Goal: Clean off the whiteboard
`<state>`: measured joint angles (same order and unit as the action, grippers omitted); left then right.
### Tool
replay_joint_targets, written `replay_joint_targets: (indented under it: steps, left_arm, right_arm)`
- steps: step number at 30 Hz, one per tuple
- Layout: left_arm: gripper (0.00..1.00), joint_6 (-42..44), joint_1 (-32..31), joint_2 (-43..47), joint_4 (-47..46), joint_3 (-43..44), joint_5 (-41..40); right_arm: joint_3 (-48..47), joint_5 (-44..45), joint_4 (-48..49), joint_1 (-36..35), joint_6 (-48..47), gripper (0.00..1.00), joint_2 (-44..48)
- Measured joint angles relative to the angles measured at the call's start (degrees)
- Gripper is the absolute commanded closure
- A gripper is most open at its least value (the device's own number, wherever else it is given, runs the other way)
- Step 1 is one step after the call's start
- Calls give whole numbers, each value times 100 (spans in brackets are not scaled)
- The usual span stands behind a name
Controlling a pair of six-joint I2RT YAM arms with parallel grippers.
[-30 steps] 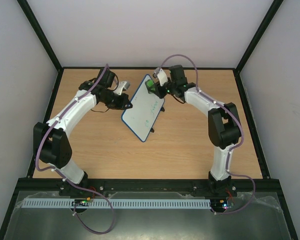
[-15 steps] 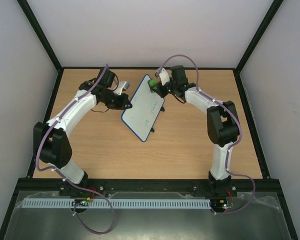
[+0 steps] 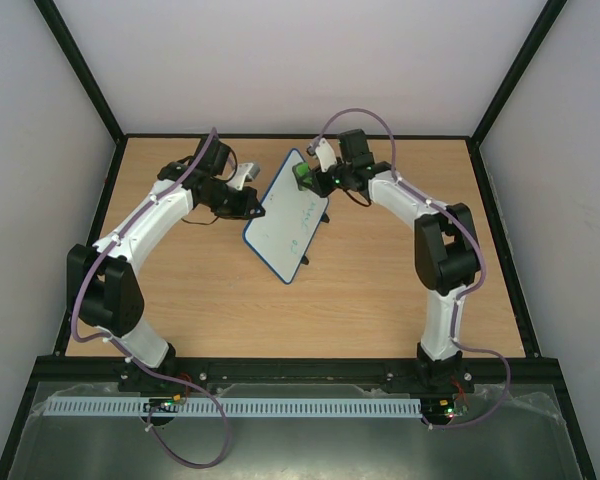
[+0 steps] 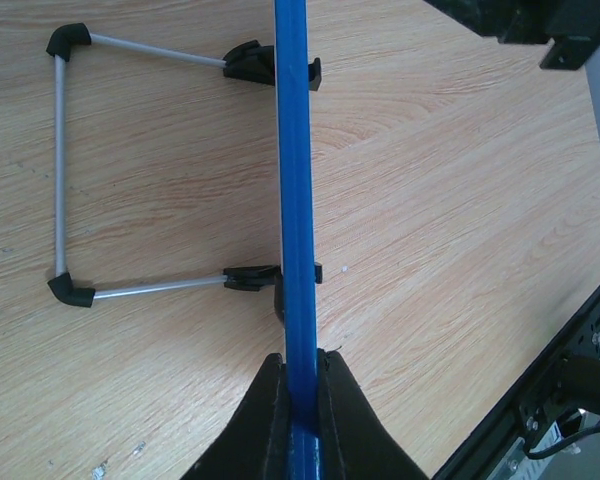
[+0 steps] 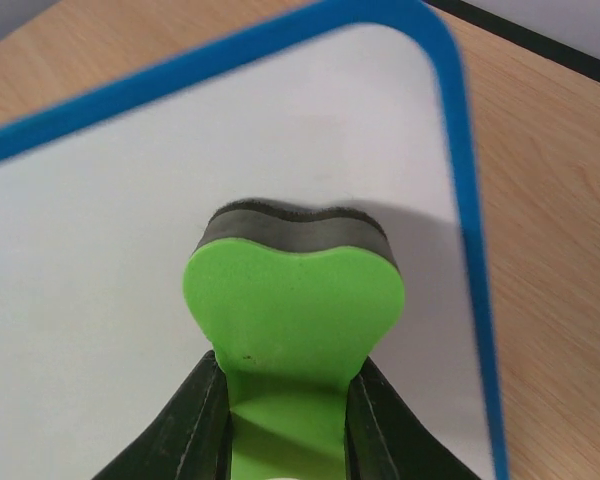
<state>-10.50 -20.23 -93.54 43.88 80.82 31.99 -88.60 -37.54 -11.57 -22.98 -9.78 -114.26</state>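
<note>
The whiteboard (image 3: 288,222), white with a thin blue frame, stands tilted in the middle of the table with faint green writing on its face. My left gripper (image 3: 252,203) is shut on its left edge; the left wrist view shows the blue frame (image 4: 296,200) edge-on between my black fingers (image 4: 270,420). My right gripper (image 3: 310,176) is shut on a green eraser (image 5: 295,310) whose dark felt face presses on the board's white surface (image 5: 130,250) near its top corner.
The board's wire stand (image 4: 60,170) with black feet rests on the wooden table (image 3: 380,290) behind the board. Black frame rails border the table, with white walls on three sides.
My right gripper with the eraser slid a little along the top part of the board, first up toward the corner, then back. The left arm and board stayed put.
</note>
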Motion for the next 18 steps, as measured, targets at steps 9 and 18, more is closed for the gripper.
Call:
replay_joint_targets:
  steps: [9,18]
  left_arm:
    - [97,0,2,0,2,0,-57]
    - [97,-162,9,-22,-46,0,-127]
  right_arm:
    - [-50,-111,-168,-284,166,98,175]
    - [-1314,-127,-354,295,599,98,-927]
